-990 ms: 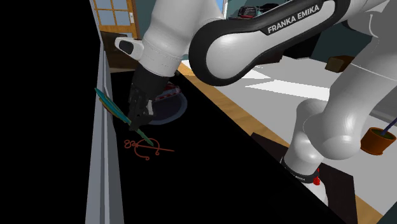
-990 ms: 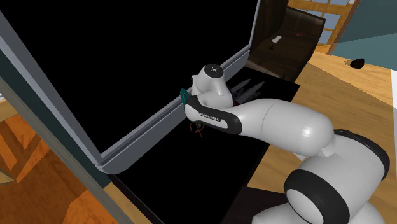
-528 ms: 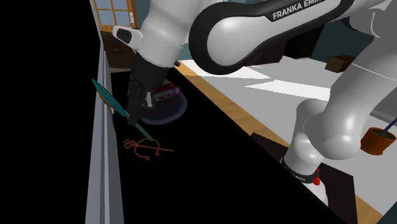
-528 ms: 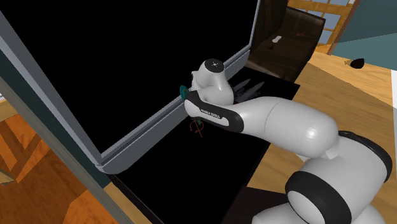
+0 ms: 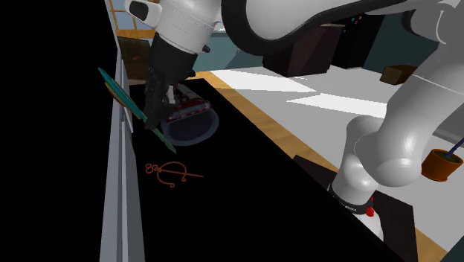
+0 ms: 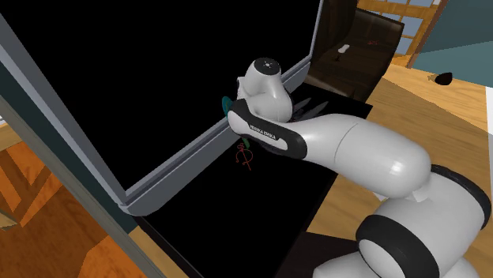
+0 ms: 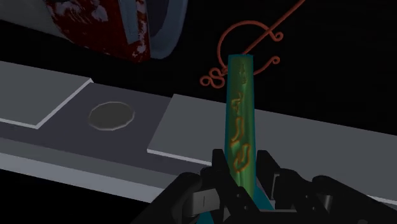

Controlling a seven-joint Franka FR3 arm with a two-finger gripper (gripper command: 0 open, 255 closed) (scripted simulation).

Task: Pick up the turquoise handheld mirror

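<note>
Clasping the item from both sides, the all-black two-finger gripper [image 7: 240, 173] is pinched shut on the turquoise handheld mirror [image 7: 240, 121], a slim green-blue piece with orange scrollwork along its handle.

Position of item: in the shoulder view the turquoise handheld mirror [image 5: 117, 89] is held on a slant. Its head is raised toward that view's upper left, beside the long grey rail [image 5: 119, 193]. Its handle end points down toward the red wire scroll ornament [image 5: 172, 173]. Contact between head and rail cannot be determined.

Adjacent items: a shallow grey bowl [image 5: 195, 130] holding something red and white is set just beside the gripper [image 5: 152, 119]. The ornament lies flat on the black surface [image 5: 223, 208].

Change recorded: one second ago the handle end was down at the ornament, on or nearly on the surface. Half a second ago it was slightly higher. It is now carried clear, with a gap below it. The white arm [image 5: 387, 149] and wrist have risen accordingly, and the grip is unaltered.

Assessment: the mirror is judged to be lifted off, so the pick is largely achieved. Further raising is judged to need clearance from rail and bowl. Pivoting of the overhanging head within the grip is noted as the main risk.
</note>
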